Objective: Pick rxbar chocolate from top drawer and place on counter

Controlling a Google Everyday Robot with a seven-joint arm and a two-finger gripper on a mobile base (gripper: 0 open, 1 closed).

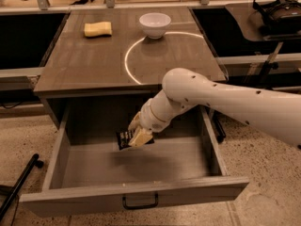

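Here, a yellow sponge [98, 28] lies near the counter's [89, 67] back left corner. Below its front edge, inside the open top drawer [141, 196], the rxbar chocolate [123, 138] hangs clamped in the gripper [140, 136], off the drawer floor. A white bowl [154, 24] sits by the back edge. The arm [221, 98] enters from the right, bent down-left.
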